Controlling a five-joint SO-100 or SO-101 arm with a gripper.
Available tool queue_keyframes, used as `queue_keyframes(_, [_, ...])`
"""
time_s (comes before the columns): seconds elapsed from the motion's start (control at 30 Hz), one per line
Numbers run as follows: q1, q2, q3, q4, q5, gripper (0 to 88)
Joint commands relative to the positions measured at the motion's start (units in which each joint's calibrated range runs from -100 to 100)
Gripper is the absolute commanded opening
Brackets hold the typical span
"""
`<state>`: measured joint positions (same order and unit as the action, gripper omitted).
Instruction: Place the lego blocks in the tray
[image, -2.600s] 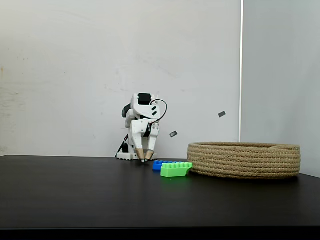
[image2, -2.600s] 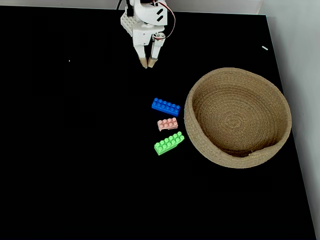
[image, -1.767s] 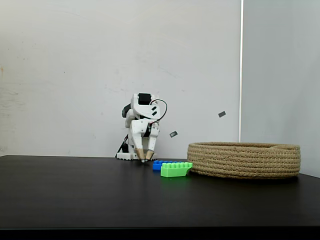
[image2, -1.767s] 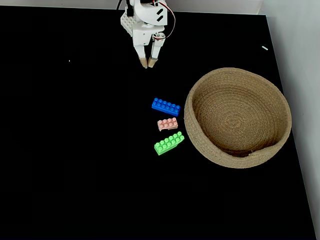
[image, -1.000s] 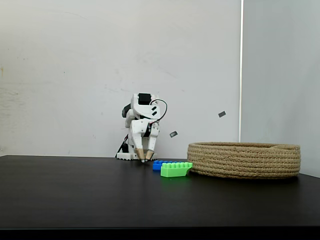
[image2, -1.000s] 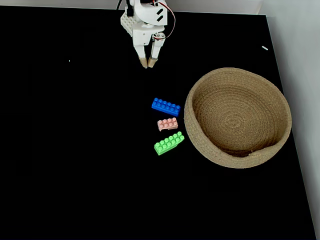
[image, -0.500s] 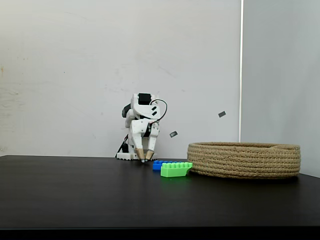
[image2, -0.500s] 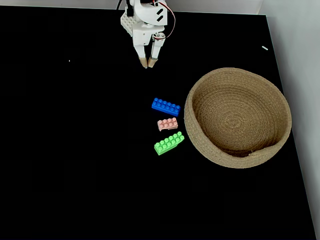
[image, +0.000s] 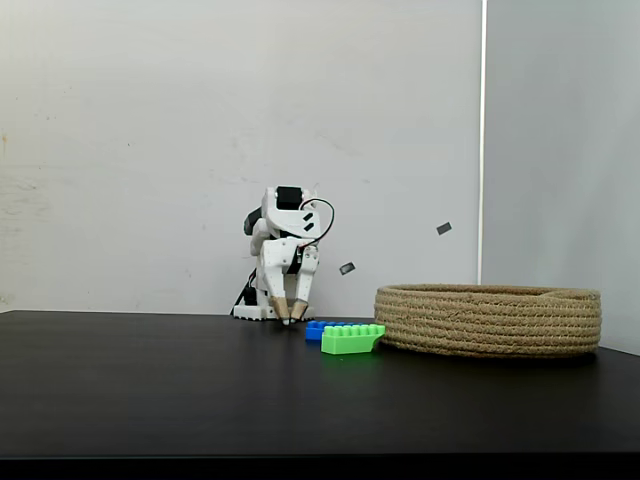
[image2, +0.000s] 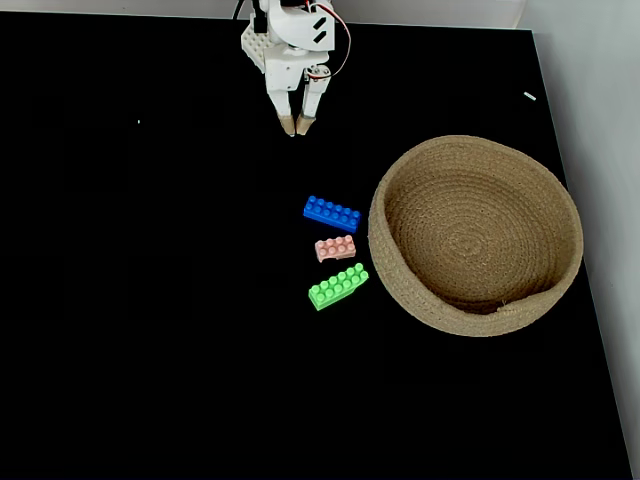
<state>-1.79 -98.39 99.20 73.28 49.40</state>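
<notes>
Nothing has moved in the last few secs: tool (image2: 299, 126) sits near-closed, empty, well apart from blue brick (image2: 332, 213), pink brick (image2: 336, 248), green brick (image2: 338, 286). I'd say task hasn't started; basket (image2: 400, 285) empty.

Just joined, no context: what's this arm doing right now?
Nothing is being handled at this moment. The small white arm sits at the far edge of the black table, its gripper pointed down with the jaws close together and holding nothing. Three bricks lie in a row on the table beside the basket: a blue brick, a pink brick and a green brick. The basket has no bricks in it, so none has been placed.
</notes>
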Motion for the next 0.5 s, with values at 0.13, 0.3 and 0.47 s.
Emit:
queue_keyframes(0.13, [-0.19,-0.49,0.8,0.31,0.0,1.6])
queue_keyframes(0.3, [-0.27,-0.49,0.8,0.39,0.44,1.2])
queue_keyframes(0.47, [-0.35,-0.49,0.8,0.39,0.24,1.8])
